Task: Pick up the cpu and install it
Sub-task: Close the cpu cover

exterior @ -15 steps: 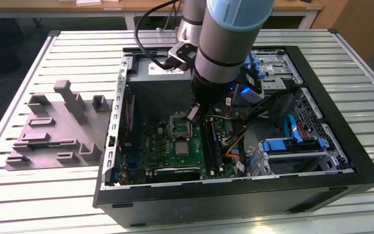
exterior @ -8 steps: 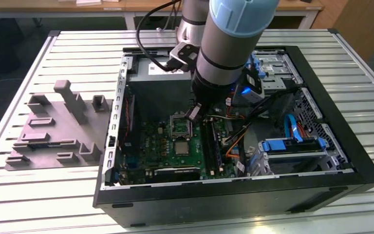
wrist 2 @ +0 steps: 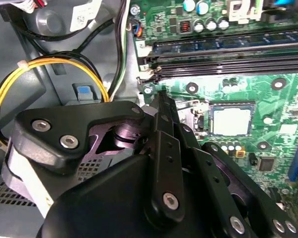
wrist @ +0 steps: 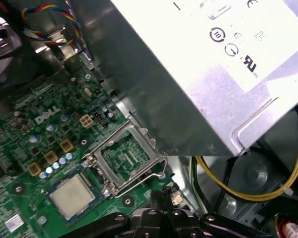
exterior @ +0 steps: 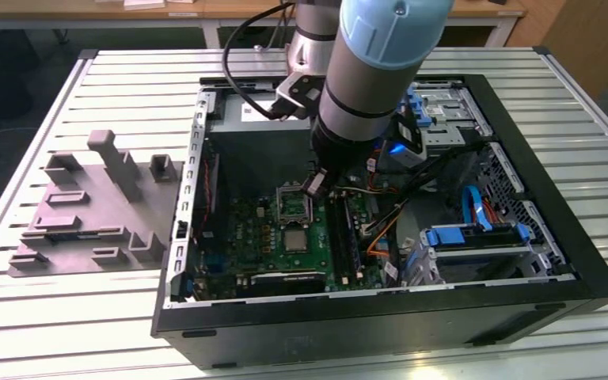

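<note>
The cpu (wrist: 72, 196), a small silvery square chip, lies flat in the socket of the green motherboard (wrist: 35, 144); I also see the cpu (wrist 2: 232, 120) in the second wrist view and the cpu (exterior: 297, 238) in the exterior view. The socket's metal frame (wrist: 125, 156) stands hinged open beside the chip. My gripper (wrist: 162, 194) hangs low inside the case with its fingers together and nothing between them. Its tips (wrist 2: 161, 101) sit by the socket's wire lever (wrist 2: 187, 104), a short way from the chip. The exterior view places the gripper (exterior: 315, 187) just above the open frame.
The silver power supply box (wrist: 208, 74) looms close over the socket. Yellow cables (wrist 2: 44, 64) loop beside my wrist, and memory slots (wrist 2: 228, 49) run along the board. The black computer case (exterior: 557, 237) walls everything in. A grey plastic tray (exterior: 93, 214) sits at the exterior view's left.
</note>
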`<state>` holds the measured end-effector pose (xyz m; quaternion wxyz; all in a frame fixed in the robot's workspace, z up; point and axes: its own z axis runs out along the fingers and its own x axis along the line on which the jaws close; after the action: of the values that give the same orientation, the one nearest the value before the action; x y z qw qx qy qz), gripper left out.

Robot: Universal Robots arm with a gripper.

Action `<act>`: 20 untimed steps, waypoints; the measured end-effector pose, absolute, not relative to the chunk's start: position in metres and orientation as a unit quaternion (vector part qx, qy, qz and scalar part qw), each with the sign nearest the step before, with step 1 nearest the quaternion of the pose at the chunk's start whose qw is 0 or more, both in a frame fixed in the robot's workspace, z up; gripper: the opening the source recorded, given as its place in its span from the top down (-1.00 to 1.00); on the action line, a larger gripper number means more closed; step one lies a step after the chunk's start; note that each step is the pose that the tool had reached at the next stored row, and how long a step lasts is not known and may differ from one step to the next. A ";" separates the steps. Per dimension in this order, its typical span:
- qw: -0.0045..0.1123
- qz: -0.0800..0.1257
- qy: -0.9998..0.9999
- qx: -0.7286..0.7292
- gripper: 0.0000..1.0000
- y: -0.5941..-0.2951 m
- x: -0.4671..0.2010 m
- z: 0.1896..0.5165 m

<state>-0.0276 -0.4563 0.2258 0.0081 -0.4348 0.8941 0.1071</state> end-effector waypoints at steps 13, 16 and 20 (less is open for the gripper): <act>0.017 0.127 0.889 -0.440 0.79 -0.451 -0.028 0.217; 0.024 0.140 0.887 -0.440 0.79 -0.451 -0.028 0.216; 0.025 0.141 0.887 -0.438 0.79 -0.451 -0.028 0.214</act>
<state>-0.0277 -0.4515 0.2144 0.0249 -0.4379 0.8875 0.1414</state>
